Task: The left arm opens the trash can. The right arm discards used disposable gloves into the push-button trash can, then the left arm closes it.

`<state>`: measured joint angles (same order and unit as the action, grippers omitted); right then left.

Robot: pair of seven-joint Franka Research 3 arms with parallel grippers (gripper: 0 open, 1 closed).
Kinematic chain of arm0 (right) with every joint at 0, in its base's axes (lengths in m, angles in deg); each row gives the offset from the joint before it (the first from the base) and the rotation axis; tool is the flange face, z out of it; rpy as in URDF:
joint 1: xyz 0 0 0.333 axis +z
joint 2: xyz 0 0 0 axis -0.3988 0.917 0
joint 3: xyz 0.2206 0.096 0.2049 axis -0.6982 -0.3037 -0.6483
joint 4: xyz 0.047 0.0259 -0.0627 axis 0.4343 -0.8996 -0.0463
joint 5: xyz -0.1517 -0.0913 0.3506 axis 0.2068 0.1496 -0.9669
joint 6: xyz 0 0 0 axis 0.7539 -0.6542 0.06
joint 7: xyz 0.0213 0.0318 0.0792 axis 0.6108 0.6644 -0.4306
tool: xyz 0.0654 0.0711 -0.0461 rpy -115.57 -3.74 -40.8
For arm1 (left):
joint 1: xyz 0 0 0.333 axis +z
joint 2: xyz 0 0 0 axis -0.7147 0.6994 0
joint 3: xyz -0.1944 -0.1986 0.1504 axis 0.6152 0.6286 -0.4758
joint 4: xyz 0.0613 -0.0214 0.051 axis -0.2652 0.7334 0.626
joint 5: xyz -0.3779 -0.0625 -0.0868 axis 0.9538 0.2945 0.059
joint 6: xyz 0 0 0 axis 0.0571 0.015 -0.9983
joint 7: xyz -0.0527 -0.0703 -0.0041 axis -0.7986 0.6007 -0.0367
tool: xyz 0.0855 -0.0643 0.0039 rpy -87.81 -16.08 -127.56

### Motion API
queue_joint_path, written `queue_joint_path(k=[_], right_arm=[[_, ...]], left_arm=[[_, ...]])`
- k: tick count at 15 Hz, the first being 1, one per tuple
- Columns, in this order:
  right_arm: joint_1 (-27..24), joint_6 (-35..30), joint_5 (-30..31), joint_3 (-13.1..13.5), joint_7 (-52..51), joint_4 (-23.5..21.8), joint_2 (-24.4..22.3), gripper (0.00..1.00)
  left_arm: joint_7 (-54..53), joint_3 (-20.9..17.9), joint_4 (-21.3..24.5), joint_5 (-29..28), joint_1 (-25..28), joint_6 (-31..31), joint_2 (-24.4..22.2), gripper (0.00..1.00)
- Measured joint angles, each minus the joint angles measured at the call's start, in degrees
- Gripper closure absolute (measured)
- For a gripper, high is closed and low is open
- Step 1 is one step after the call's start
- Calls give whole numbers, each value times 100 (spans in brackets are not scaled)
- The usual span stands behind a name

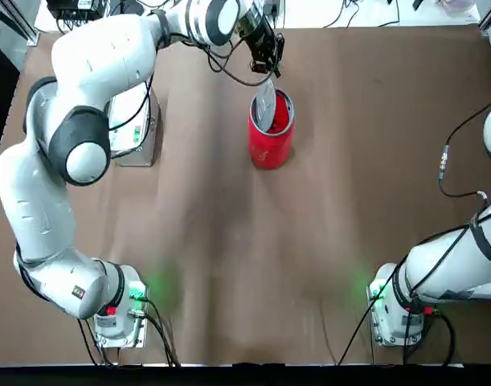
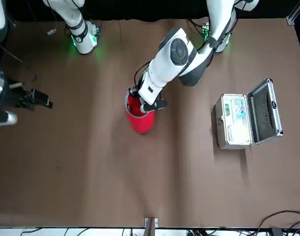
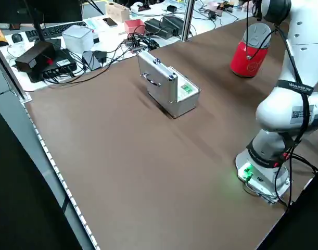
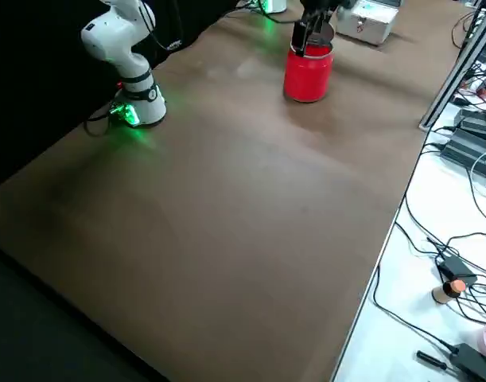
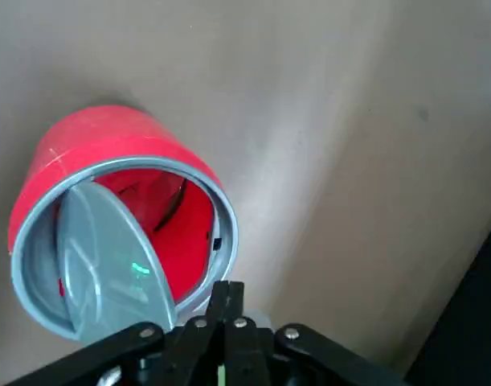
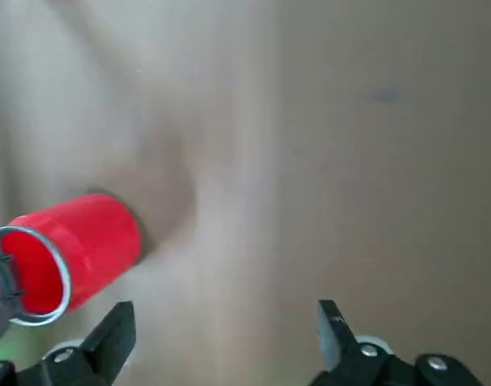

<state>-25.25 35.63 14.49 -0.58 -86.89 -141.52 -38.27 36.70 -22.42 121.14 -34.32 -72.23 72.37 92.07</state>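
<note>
Trash can (image 1: 271, 137) lid (image 5: 108, 253) tilted open. Left gripper (image 5: 226, 310) fingers together, empty, at rim. We lift it straight clear. Right gripper (image 6: 225, 338) spread wide, empty; gloves unseen.

left arm (image 1: 84, 121): white links, grey ball joint, black cable. right arm (image 1: 458, 257): white, black cable. Green base LEDs; red mark near left base, probably a button.
</note>
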Motion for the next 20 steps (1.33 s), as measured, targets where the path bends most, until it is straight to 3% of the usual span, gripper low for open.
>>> queue_joint_path(k=[2, 5, 6, 7, 10, 16, 20], right_arm=[[109, 0, 445, -10, 0, -10, -245, 0], [209, 64, 618, -11, 1, -140, -486, 0], [211, 245, 633, -9, 1, -300, -569, 0], [208, 724, 652, 18, 1, -812, -811, 0], [97, 947, 671, 59, -6, -1250, -1076, 0], [-368, 906, 682, 106, -261, -1278, -1165, 0], [-368, 911, 731, 84, -277, -1283, -1166, 0]], left_arm=[[0, -7, 0, -26, -6, 41, 56, 99], [1, -10, -17, -34, -8, 49, 69, 99], [61, -10, -63, -34, -8, 61, 68, 99], [293, -14, -214, -34, -7, 70, 67, 99], [539, -46, -417, -51, 10, 34, 53, 99], [481, -57, -485, -387, 68, -1198, -35, 99], [448, -55, -482, -389, 74, -1435, -54, 99]])
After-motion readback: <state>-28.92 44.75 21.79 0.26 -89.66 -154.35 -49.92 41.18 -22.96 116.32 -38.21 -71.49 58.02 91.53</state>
